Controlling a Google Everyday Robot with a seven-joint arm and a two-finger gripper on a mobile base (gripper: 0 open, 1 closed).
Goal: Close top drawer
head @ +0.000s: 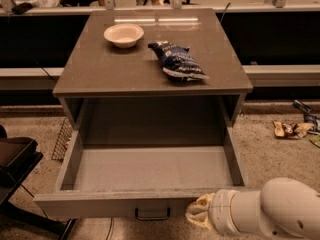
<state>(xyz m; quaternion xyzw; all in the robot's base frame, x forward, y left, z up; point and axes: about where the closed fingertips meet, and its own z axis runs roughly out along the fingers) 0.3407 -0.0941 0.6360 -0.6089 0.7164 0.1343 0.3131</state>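
The top drawer (150,169) of the grey cabinet is pulled fully out and is empty, showing its pale grey floor. Its flat front (100,205) runs along the bottom of the view, with a small black bar handle (152,216) at its middle. My gripper (200,214) is at the lower right, at the end of my white arm (272,211). It sits at the drawer front, just right of the handle. Only its pale yellowish end shows.
On the cabinet top (100,69) stand a white bowl (123,35) and a blue chip bag (176,61). A black chair (15,164) is at the left of the drawer. Litter (292,129) lies on the floor at the right. A wire basket (62,139) leans by the cabinet's left side.
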